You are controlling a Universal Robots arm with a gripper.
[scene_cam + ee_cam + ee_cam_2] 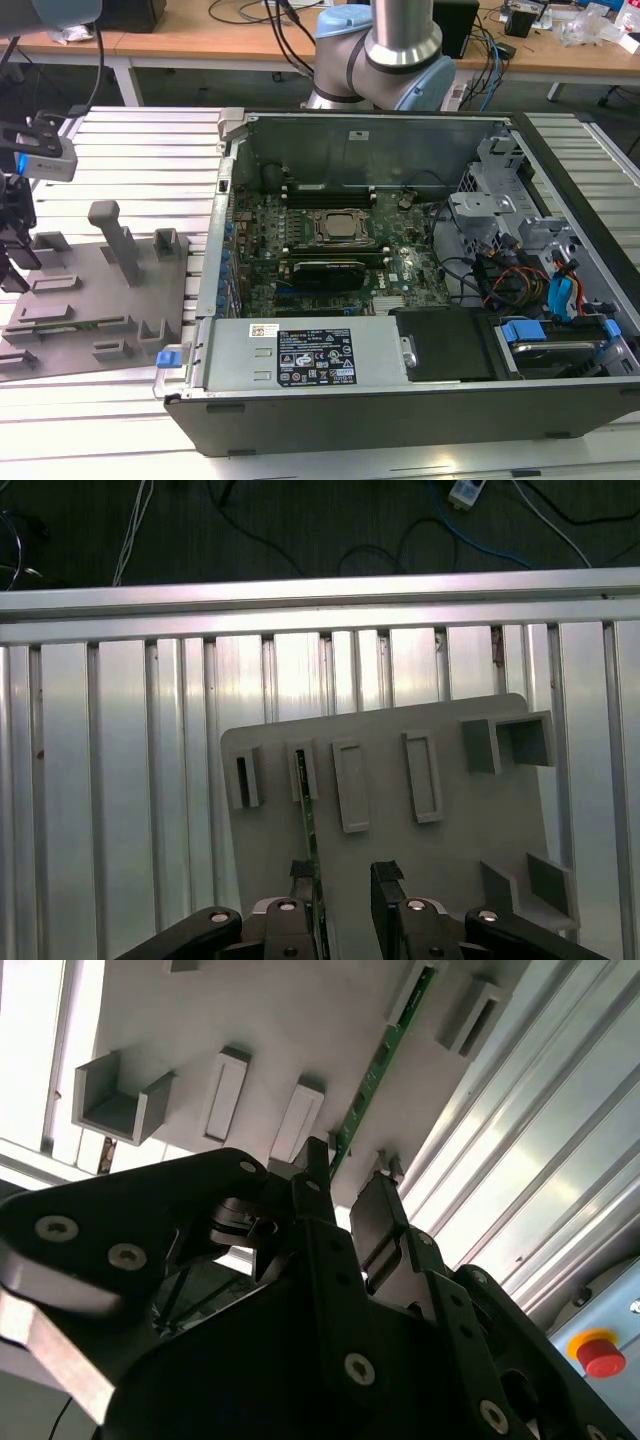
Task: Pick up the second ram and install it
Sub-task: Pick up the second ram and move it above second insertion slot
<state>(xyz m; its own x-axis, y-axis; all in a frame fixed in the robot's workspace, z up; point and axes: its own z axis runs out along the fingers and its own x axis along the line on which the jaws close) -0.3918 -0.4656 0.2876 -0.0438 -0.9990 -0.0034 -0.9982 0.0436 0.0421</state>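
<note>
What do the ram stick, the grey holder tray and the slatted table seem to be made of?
The ram stick looks like green circuit-board laminate, thin and rigid, seen edge-on. The holder tray seems matt grey plastic: even colour, moulded-looking blocks. The table is probably bare aluminium: silvery grooved slats with bright reflections.

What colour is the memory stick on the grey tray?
The memory stick is green; second wrist view.
</note>
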